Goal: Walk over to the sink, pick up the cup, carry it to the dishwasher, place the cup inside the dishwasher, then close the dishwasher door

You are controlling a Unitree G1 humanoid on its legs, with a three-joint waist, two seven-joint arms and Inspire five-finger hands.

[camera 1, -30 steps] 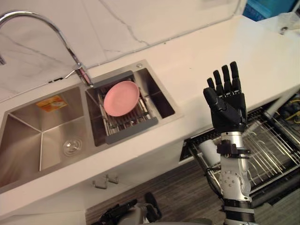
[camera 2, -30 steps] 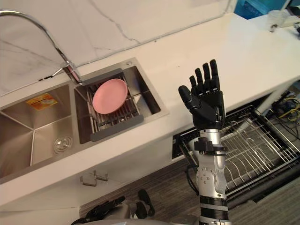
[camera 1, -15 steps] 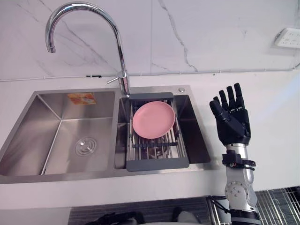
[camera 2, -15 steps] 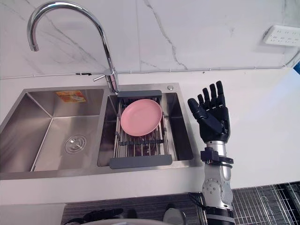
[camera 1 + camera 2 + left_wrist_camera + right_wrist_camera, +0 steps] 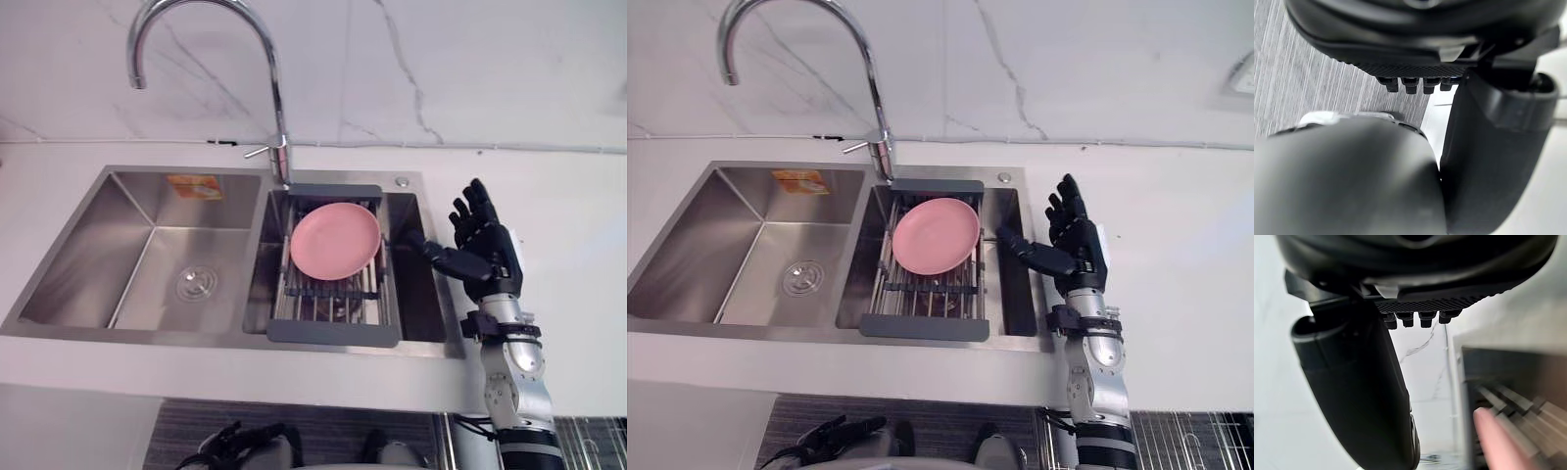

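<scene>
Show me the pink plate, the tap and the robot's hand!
pink plate [image 5: 335, 240]: left eye view, its middle.
tap [image 5: 277, 108]: left eye view, its upright pipe.
right hand [image 5: 487, 259]: left eye view, its palm.

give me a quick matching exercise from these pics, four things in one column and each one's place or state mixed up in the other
1. pink round plate
2. curved chrome faucet
3. robot's dark right hand
4. orange sticker

A. on the back wall of the left steel basin
B. open, raised by the right edge of the sink
C. lying on the dark grey rack in the right basin
D. standing behind the divide between the basins

Pairs: 1-C, 2-D, 3-B, 4-A
</scene>
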